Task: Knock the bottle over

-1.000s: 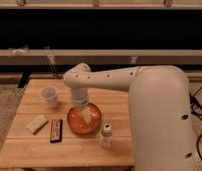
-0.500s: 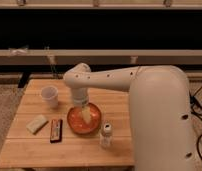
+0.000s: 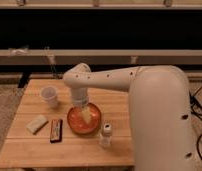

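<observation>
The bottle (image 3: 106,135) is a small pale plastic bottle with a white cap. It stands upright on the wooden table (image 3: 29,150), near the front edge and just right of the orange bowl (image 3: 76,124). My gripper (image 3: 86,114) hangs from the white arm, pointing down over the middle of the bowl. It is up and to the left of the bottle and does not touch it.
A white cup (image 3: 49,95) stands at the table's back left. A pale rectangular block (image 3: 37,123) and a dark snack bar (image 3: 56,129) lie at the front left. My large white arm body (image 3: 159,120) covers the table's right side.
</observation>
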{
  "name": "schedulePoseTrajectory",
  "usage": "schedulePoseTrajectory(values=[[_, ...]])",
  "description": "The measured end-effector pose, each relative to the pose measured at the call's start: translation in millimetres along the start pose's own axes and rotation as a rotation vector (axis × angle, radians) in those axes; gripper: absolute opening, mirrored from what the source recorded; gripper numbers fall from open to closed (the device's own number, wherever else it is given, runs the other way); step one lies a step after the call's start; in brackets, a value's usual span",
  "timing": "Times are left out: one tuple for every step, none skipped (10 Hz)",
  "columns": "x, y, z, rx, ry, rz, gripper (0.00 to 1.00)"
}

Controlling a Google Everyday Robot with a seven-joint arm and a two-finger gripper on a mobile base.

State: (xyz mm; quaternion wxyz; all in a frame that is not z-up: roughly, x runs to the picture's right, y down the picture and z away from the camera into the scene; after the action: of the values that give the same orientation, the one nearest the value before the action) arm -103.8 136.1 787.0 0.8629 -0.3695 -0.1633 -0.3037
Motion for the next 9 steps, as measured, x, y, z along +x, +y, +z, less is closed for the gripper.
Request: schedulePoseTrajectory(values=[[0.0, 0.0, 0.0, 0.000, 0.000, 0.000, 0.80], [0.0, 0.0, 0.0, 0.000, 0.000, 0.000, 0.80], [0.1, 0.0, 0.0, 0.000, 0.000, 0.000, 0.80], [0.1, 0.0, 0.0, 0.000, 0.000, 0.000, 0.80], [0.4, -0.8, -0.7, 0.001, 0.002, 0.000, 0.80], [1.3, -3.5, -2.5, 0.006, 0.005, -0.003, 0.80], [4.3, -9.2, -8.1, 0.014, 0.011, -0.005, 0.80], [7.6, -16.8, -19.1, 0.023, 0.018, -0.009, 0.80], [8.0, -22.8, -38.6, 0.037, 0.028, -0.014, 0.80]])
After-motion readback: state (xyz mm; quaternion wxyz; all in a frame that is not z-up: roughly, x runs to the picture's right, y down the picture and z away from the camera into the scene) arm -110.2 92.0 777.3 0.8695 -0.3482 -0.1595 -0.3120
